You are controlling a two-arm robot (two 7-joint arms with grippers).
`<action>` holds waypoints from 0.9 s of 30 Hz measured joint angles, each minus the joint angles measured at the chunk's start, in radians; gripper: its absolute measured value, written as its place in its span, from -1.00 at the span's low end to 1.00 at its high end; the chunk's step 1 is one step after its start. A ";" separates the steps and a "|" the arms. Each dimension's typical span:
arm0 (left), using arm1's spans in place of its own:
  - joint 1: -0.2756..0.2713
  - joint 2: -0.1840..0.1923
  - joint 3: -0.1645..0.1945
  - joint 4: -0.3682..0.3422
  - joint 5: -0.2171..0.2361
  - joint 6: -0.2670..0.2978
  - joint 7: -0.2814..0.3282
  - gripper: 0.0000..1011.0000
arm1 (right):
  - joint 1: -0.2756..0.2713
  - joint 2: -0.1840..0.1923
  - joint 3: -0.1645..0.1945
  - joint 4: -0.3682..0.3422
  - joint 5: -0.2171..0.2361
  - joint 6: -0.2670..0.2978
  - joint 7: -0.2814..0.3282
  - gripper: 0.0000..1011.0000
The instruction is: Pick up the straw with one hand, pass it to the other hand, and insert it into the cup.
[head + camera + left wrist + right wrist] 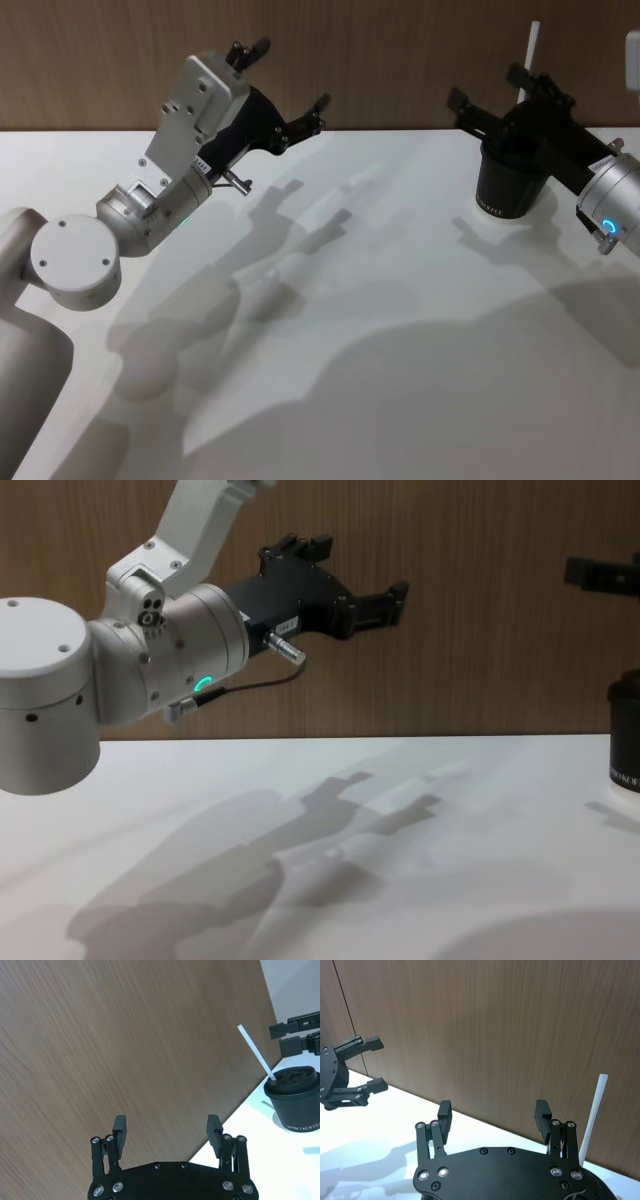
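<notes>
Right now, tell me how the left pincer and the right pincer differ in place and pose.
The left pincer hangs raised at the table's far left, away from the cup; the right pincer sits directly above the cup at the far right. Nothing stands near the left pincer, while the straw rises out of the cup close beside the right pincer. Both are black, open and hold nothing.
</notes>
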 joint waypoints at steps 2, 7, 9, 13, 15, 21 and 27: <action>-0.001 0.000 0.000 0.000 0.000 0.000 0.000 0.98 | 0.000 0.000 0.000 0.000 0.000 0.000 0.000 0.98; -0.002 -0.002 0.001 0.001 0.001 -0.001 -0.001 0.98 | 0.000 0.001 -0.001 0.001 0.001 -0.001 0.001 0.98; -0.002 -0.002 0.002 0.001 0.001 -0.001 -0.001 0.98 | 0.001 0.001 -0.002 0.001 0.001 -0.001 0.001 0.98; -0.003 -0.002 0.002 0.001 0.002 -0.001 -0.001 0.98 | 0.001 0.001 -0.002 0.001 0.002 -0.002 0.001 0.98; -0.003 -0.002 0.002 0.002 0.002 -0.001 -0.001 0.98 | 0.001 0.001 -0.002 0.001 0.002 -0.002 0.001 0.98; -0.004 -0.003 0.003 0.002 0.002 -0.001 -0.001 0.98 | 0.001 0.001 -0.003 0.001 0.003 -0.002 0.001 0.98; -0.004 -0.003 0.003 0.002 0.002 -0.001 -0.001 0.98 | 0.001 0.001 -0.003 0.001 0.003 -0.002 0.001 0.98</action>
